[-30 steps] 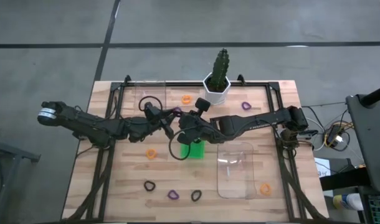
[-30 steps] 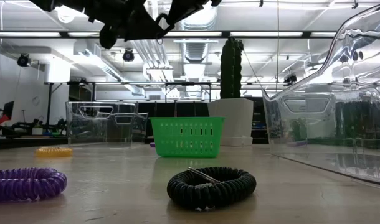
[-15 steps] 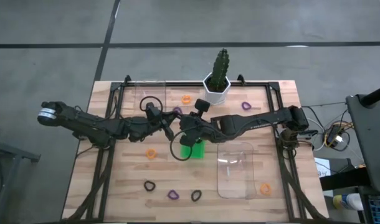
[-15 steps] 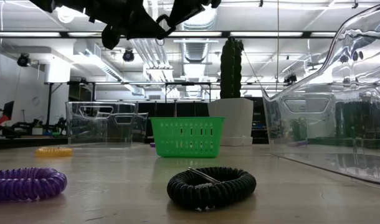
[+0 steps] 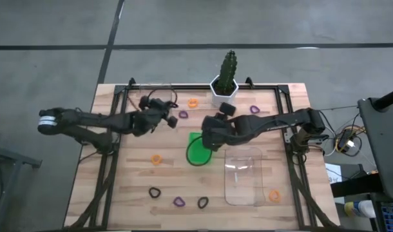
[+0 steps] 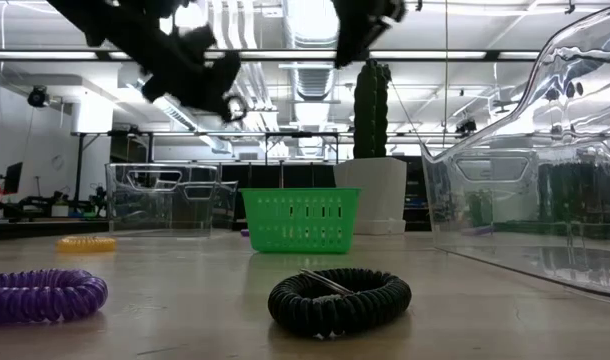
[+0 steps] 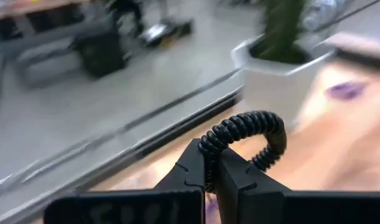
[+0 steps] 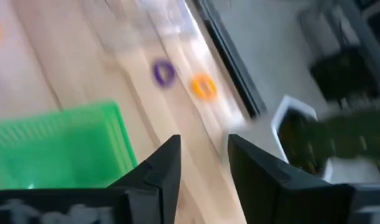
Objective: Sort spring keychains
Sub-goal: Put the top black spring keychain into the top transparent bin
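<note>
My left gripper (image 5: 166,115) hangs over the table's far left part, shut on a black spring keychain (image 7: 247,129). My right gripper (image 5: 209,131) stands open above the small green tray (image 5: 198,149), nothing between its fingers (image 8: 202,155). Other spring keychains lie flat on the table. There are orange ones (image 5: 192,102) (image 5: 156,158) (image 5: 274,194). The purple ones (image 5: 183,115) (image 5: 254,109) (image 5: 178,202) lie among them. Two black ones (image 5: 154,192) (image 5: 203,202) lie by the near edge. My left gripper pinches the black keychain's coil (image 7: 209,154) between its two fingertips, at one spot of the loop. The rest of the loop (image 7: 265,124) stands out beyond the fingers, lifted clear of the table.
A cactus in a white pot (image 5: 225,84) stands at the far edge. One clear plastic tray (image 5: 151,96) sits far left, another (image 5: 243,175) near right. In the low view a black keychain (image 6: 339,300) lies close, with the green tray (image 6: 300,218) behind it.
Both grippers met above the green tray. My left gripper shut there on the black keychain and has swung with it toward the table's far left. My right gripper has opened, let go and drawn off a little toward the right edge.
</note>
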Controlling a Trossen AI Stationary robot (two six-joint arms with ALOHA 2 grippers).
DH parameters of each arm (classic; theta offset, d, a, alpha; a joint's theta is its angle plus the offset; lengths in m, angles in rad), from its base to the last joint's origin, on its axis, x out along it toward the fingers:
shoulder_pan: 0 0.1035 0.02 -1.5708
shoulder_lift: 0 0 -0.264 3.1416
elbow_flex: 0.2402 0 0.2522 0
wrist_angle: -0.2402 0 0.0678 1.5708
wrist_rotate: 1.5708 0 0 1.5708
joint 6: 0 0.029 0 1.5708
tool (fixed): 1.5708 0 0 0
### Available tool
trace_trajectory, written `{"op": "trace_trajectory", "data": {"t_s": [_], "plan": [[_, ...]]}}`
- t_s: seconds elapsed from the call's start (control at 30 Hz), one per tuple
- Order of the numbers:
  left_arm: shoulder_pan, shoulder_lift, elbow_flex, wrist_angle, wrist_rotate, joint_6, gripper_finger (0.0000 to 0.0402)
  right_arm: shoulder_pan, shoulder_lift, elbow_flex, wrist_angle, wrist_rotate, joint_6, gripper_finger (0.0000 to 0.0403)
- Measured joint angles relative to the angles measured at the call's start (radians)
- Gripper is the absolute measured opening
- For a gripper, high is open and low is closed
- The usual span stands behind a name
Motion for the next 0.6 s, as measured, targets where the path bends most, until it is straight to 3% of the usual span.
{"op": "trace_trajectory", "data": {"t_s": [0.23,0.43,0.6], "plan": [[0.226,-0.001,-0.001,-0.235,0.164,-0.098,0.0007,0.001,-0.006,0.000,-0.247,0.000,0.134,0.0126],[0.398,0.001,-0.002,-0.318,0.372,-0.122,0.0007,0.001,-0.008,0.000,-0.276,0.000,0.128,0.0116],[0.469,0.017,-0.002,-0.347,0.418,-0.151,0.0007,0.001,-0.014,0.000,-0.275,0.001,0.128,0.0111]]}}
